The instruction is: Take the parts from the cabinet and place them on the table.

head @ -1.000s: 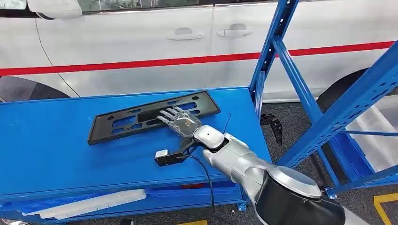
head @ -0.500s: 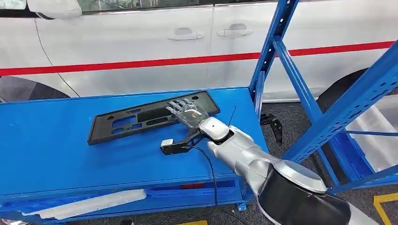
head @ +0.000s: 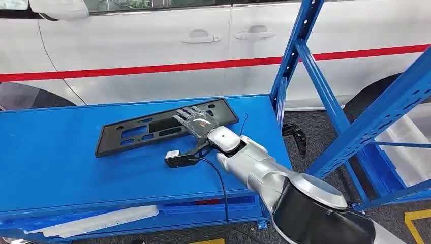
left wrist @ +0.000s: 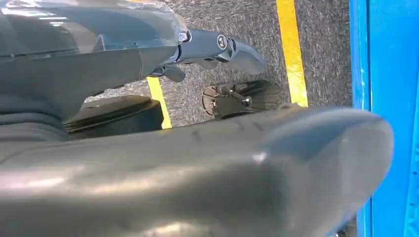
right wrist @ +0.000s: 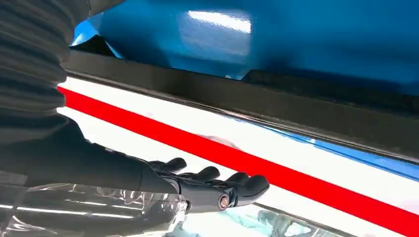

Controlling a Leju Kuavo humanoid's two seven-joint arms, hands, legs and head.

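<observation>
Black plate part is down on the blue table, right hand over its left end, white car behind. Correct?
Not quite. In the head view the right hand is over the right end of the black plate part, not its left end. The rest holds: the part lies flat on the blue table and the white car stands behind it.

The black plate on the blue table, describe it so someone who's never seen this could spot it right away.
Find the blue table standing in front of the white car with the red stripe. Toward its back right lies a long, flat black plastic frame with rectangular cut-outs, set at a slant. The robot's right hand is over its right end; it is the table's largest black item, far longer than the small black wrist camera nearby.
</observation>
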